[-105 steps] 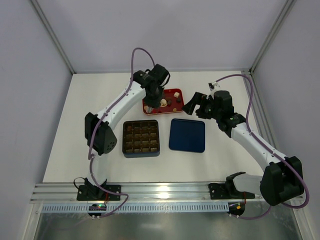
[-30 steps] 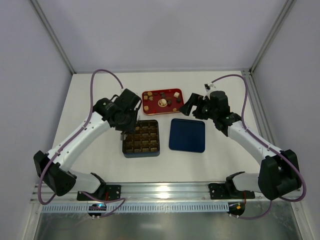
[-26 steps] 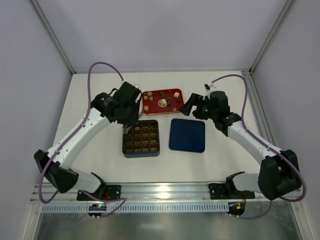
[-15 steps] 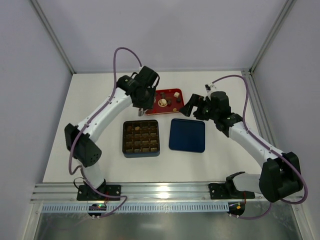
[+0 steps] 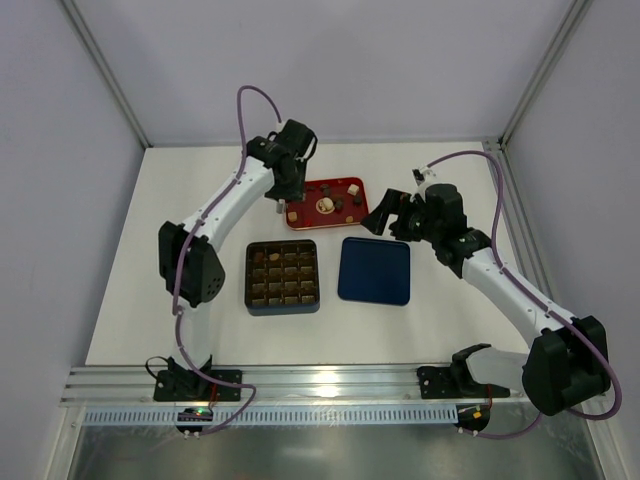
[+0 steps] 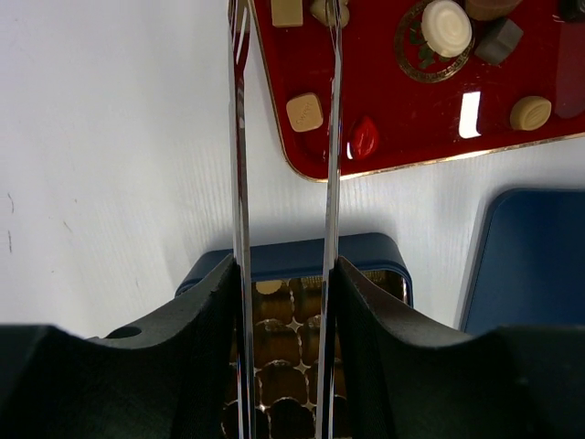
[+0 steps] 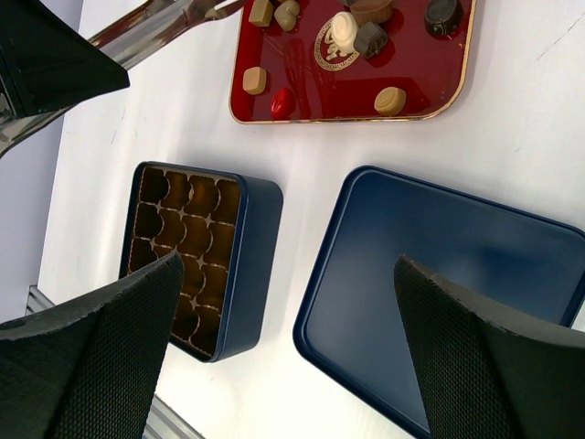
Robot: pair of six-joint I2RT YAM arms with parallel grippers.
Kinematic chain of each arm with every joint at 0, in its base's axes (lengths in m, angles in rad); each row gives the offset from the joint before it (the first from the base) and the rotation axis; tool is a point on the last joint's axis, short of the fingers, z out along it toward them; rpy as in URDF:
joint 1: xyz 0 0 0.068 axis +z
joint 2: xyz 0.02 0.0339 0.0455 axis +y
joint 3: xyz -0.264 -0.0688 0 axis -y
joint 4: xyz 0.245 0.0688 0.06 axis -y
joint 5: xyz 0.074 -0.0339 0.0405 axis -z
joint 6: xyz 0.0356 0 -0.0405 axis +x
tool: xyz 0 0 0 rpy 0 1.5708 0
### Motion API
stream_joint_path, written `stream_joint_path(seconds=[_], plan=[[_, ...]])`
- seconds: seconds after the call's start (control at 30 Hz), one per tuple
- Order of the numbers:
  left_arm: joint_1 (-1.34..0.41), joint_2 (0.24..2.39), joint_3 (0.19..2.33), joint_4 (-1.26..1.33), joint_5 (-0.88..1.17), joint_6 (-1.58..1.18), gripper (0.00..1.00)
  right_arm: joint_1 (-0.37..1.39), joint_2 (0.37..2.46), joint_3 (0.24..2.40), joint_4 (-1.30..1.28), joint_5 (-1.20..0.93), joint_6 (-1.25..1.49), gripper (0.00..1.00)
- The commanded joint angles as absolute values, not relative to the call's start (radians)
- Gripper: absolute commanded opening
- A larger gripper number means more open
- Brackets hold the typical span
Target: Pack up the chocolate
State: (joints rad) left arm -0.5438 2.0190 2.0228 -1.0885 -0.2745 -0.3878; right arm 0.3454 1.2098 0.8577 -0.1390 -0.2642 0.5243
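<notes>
Left gripper (image 5: 283, 206) — thin blades narrowly parted, empty — hangs over the left end of the red tray (image 6: 411, 110), a tan chocolate cube (image 6: 286, 11) framed between its tips.

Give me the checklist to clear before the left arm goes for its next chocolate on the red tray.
1. Left gripper jaws apart, nothing between them: ok.
2. Chocolate on the red tray to pick: ok.
3. Aim settled on one piece: cannot tell, tips cut off in wrist view.
4. Box has empty compartments: ok.
5. Lid off, flat beside the box: ok.
6. Right gripper open, empty: ok.
</notes>
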Motion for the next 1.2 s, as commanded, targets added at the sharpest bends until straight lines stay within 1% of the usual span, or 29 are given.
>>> stream_joint_path(seconds=[0.0, 1.17], plan=[[-0.537, 2.032, 2.071, -1.048, -0.291, -0.364, 0.44, 0.351, 1.187, 0.867, -0.127, -0.25, 0.508, 0.96], [-0.512, 2.102, 2.008, -1.006, -0.245, -0.35, 0.4, 0.351, 1.209, 0.871, -0.121, -0.25, 0.515, 0.95]])
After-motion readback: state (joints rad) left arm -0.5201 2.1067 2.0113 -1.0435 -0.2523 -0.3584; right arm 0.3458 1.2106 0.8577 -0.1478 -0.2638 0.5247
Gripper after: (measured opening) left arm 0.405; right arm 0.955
